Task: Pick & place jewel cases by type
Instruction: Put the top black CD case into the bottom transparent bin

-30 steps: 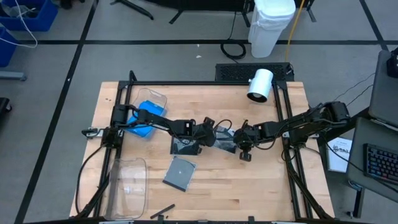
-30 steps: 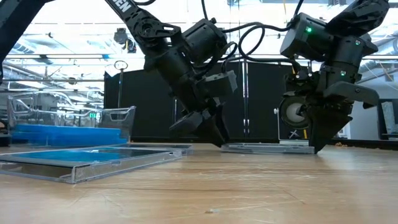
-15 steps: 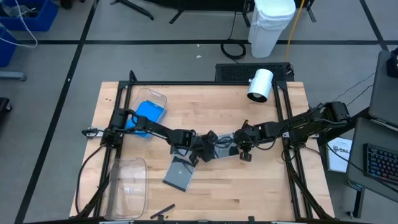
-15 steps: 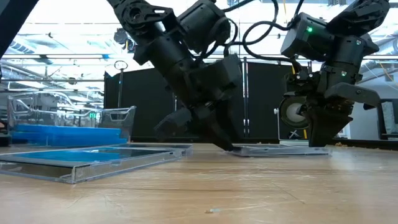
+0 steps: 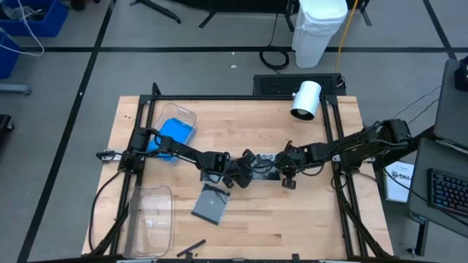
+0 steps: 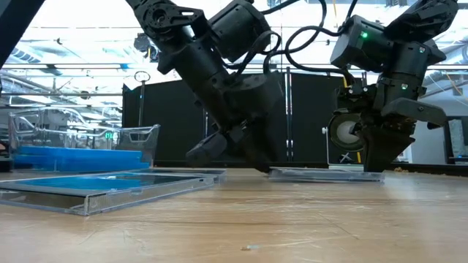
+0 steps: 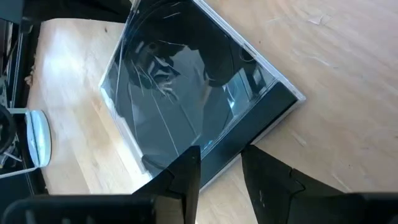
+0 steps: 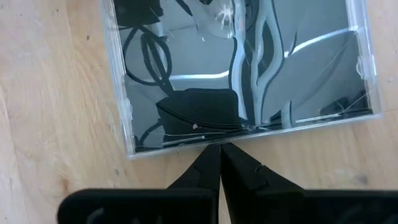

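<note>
Two dark robot arms meet at the middle of the pale, wood-grained table (image 5: 314, 219), both claws lowered to a thin, square, clear plastic jewel case (image 8: 239, 68) with a dark inlay that lies flat on the boards. Its glossy lid mirrors cables and ceiling lights. The left claw (image 7: 221, 165) stands slightly open, its two dark fingers set at the case's black spine edge with nothing gripped between them. The right claw (image 8: 220, 163) is pinched closed, its fingertips meeting right at the case's near edge; it holds nothing. A second grey, flat, square jewel case (image 5: 211, 204) lies alone nearer the table's front. Bright blue cases (image 5: 172, 136) are stacked inside a clear rectangular plastic bin (image 5: 172, 114) at the back left corner. Another clear bin (image 5: 151, 217) sits at the front left.
</note>
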Available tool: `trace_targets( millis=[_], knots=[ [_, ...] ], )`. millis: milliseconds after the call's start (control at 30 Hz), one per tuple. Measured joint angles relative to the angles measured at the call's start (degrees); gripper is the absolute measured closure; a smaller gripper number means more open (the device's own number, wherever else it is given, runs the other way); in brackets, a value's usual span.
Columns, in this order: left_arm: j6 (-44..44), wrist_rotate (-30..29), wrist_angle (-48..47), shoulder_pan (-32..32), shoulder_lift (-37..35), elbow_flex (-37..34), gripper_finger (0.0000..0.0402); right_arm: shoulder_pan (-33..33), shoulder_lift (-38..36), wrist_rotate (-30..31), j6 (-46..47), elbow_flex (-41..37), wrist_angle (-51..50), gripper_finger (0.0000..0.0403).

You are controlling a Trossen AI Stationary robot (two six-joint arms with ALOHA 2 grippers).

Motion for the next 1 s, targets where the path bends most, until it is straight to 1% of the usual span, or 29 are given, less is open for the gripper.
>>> trace_targets(
  millis=[267,367,433,467,500,567,633,700,767,833,900,1000],
  knots=[
    [0.91,0.04,-0.51,-0.07,-1.34,0.0,0.0279,0.0,0.0,-0.03,0.01,0.0,-0.07,0.0398],
    [0.94,0.0,-0.35,-0.07,-3.19,0.02,0.0279,0.0,0.0,-0.04,0.0,-0.06,-0.08,0.0395],
    [1.03,0.0,1.53,-0.11,-4.48,0.04,0.028,-0.02,-0.05,-0.01,0.0,-0.33,-0.02,0.0395],
    [1.05,-0.04,4.26,-0.11,-5.11,0.04,0.028,-0.02,-0.08,0.0,0.0,-0.5,-0.01,0.0395],
    [1.13,-0.08,9.24,-0.11,-5.77,0.24,0.028,-0.02,-0.11,-0.01,0.04,-0.66,0.2,0.0395],
    [1.37,1.15,13.76,-0.04,-6.95,1.19,0.028,-0.02,0.11,0.02,0.19,-0.79,2.96,0.0396],
    [1.58,1.42,14.13,0.12,-7.43,0.62,0.028,-0.04,0.13,-0.09,0.23,-1.43,5.16,0.0395],
    [2.15,3.5,16.23,0.35,-6.53,0.43,0.028,-0.04,0.11,-0.25,0.2,-2.1,7.67,0.0393],
    [2.89,4.28,18.5,0.65,-6.82,0.31,0.028,-0.04,0.17,-0.37,0.15,-2.47,10.6,0.0391],
    [3.41,4.74,18.61,1.13,-7.38,0.74,0.028,-0.04,0.02,-0.37,0.16,-2.58,11.23,0.039],
    [3.09,3.01,17.19,1.58,-7.18,0.5,0.028,-0.04,0.15,-0.35,0.02,-2.64,10.99,0.0391],
    [2.99,-3.08,13.97,2.4,-6.78,0.31,0.028,-0.04,0.12,-0.37,-0.17,-2.79,11.05,0.0392]
  ],
)
